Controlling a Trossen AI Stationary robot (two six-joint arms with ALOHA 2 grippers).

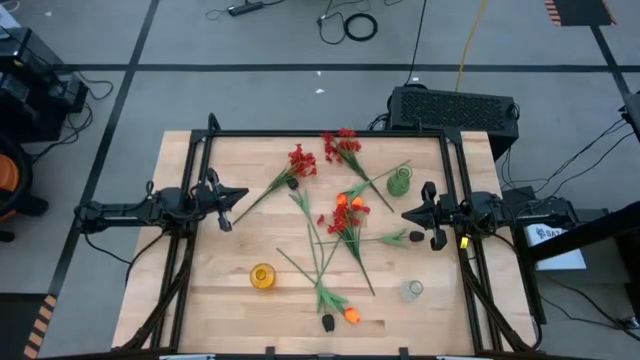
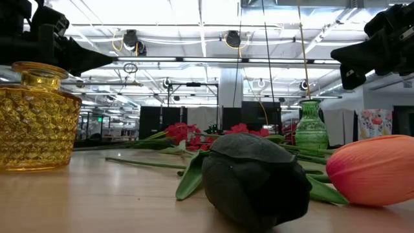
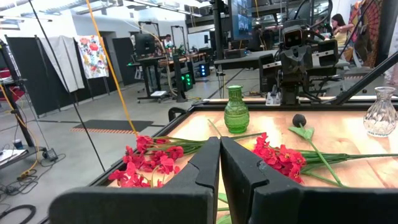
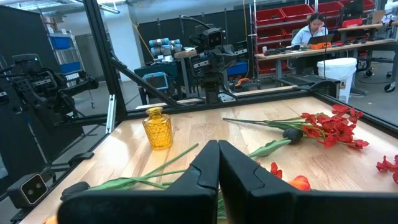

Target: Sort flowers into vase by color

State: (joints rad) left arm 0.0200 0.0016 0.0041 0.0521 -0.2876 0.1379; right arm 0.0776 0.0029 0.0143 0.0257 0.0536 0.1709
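Left gripper (image 1: 232,196) and right gripper (image 1: 408,214): fingers together, empty, flanking scattered green-stemmed artificial flowers (image 1: 345,222) on wooden table (image 1: 220,290).

Robotics lab, open-plan industrial hall. Wooden table (image 1: 300,300) on a dark metal frame (image 1: 330,134), standing on a grey floor marked with tape lines; loose cables (image 1: 350,25) lie on it. Low view: exposed ceiling beams with strip lighting (image 2: 194,26). Left wrist view: further robot stations (image 3: 161,59) and black curtain partitions (image 3: 31,68). Right wrist view: another arm rig (image 4: 211,50), shelving with red storage bins (image 4: 280,18), a person (image 4: 314,28) seated at a workbench with a laptop.
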